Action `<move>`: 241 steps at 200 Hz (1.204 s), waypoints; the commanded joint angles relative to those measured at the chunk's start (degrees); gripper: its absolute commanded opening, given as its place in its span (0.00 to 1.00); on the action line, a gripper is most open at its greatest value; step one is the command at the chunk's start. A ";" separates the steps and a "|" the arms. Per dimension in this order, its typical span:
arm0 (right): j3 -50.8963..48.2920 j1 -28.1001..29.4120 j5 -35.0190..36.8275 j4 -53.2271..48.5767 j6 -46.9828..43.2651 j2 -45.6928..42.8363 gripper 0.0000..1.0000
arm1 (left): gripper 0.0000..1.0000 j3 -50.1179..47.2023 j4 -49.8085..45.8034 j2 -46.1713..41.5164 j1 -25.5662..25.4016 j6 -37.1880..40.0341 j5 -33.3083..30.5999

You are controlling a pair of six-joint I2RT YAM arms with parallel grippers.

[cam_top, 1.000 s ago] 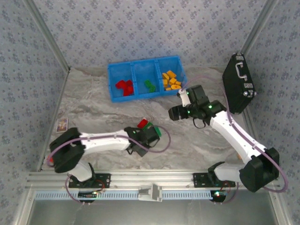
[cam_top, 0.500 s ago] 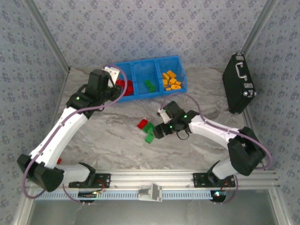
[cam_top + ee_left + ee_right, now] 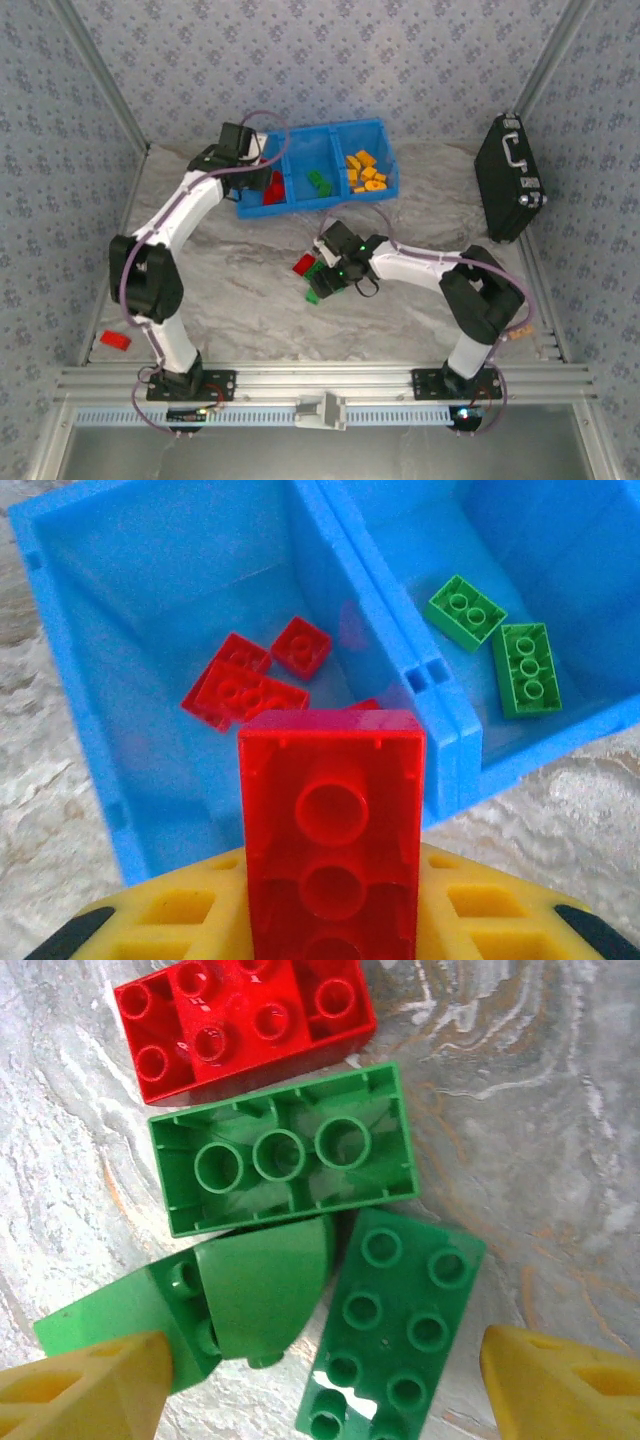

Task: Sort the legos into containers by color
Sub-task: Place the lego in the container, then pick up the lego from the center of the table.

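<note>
The legos (image 3: 362,170) are lying partly sorted in the blue tray (image 3: 445,740), and we are clamping our left claw (image 3: 330,930) on a red brick (image 3: 332,820), hollow side showing, with the compartment (image 3: 150,610) of red pieces (image 3: 245,685) sitting just ahead of it. Our right claw (image 3: 320,1380) is hanging open over three green bricks (image 3: 285,1155) on the table (image 3: 560,1110), a loose red lego (image 3: 240,1020) lying just beyond them.

Your left wrist view cuts the held red brick (image 3: 332,850) at its bottom edge, and that brick hides most of a second red brick (image 3: 365,703) in the left compartment (image 3: 150,600). The right wrist view cuts the loose red brick (image 3: 240,1020) at the top and the studded green brick (image 3: 390,1350) at the bottom. From above, the red thing (image 3: 115,339) near the left edge of the table (image 3: 230,300) is too small to name.
</note>
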 commanded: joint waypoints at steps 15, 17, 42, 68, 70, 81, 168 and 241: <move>0.82 0.44 3.21 -1.60 -1.16 1.50 0.81 | 0.36 7.73 -1.88 7.61 0.56 -1.26 2.22; 0.81 0.42 3.21 -1.64 -1.23 1.51 0.81 | 0.36 8.01 -1.96 8.00 0.61 -1.38 2.13; 0.13 0.33 3.11 -1.87 -1.34 0.54 0.81 | 0.37 10.25 -2.30 12.00 1.42 -3.26 2.07; -1.59 0.19 2.09 -0.79 -1.63 -2.13 0.79 | 0.41 9.66 -0.56 13.53 1.97 -4.64 3.90; -1.86 0.25 1.87 -0.56 -1.72 -2.45 0.79 | 0.41 9.59 -0.40 13.54 1.97 -4.75 3.98; -3.14 0.30 0.38 0.76 -2.25 -4.65 0.80 | 0.42 9.43 0.11 13.70 1.98 -4.73 4.16; -5.73 -0.29 -0.26 0.02 -4.84 -10.27 0.81 | 0.55 12.44 -1.89 15.70 1.97 -4.55 4.53; -4.23 -0.39 3.04 -1.37 -5.53 -3.07 0.80 | 0.74 10.77 -2.82 8.05 1.89 -3.75 5.04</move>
